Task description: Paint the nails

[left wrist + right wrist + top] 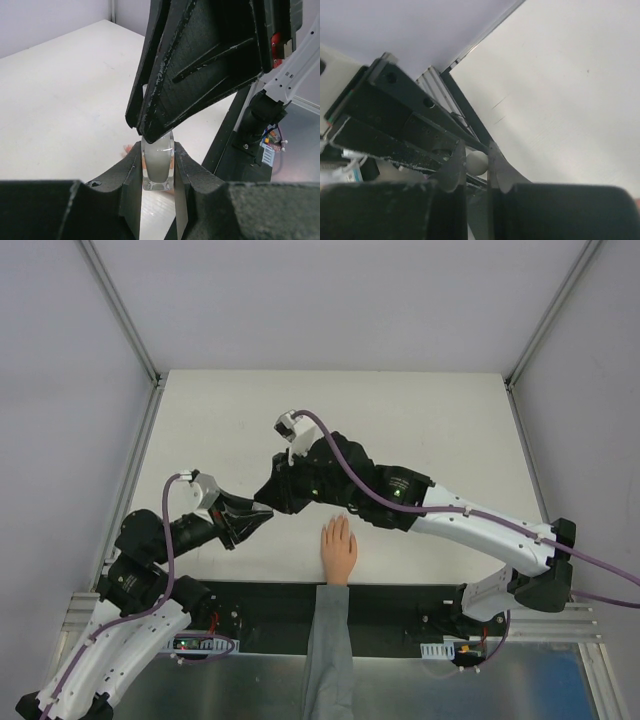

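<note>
Waiting for paint: nails (340, 522) on hand (338, 550), flat on bench (420, 430) near edge, look bare, too small to be sure
Left tool (157, 160): clamped on bottle (158, 172), left of hand
Right tool (476, 165): fingers (457, 167) flanking white cap (477, 161), grip unconfirmed
Left to do: uncap, brush every nail

— What does your table carry?
— You have a white table (420, 420). A peach hand (338, 550) lies flat on it at the lower centre of the top view, fingers pointing to the far edge.
— And behind the wrist?
— Its grey sleeve (328, 640) crosses the black strip (400, 605) along the near edge.
</note>
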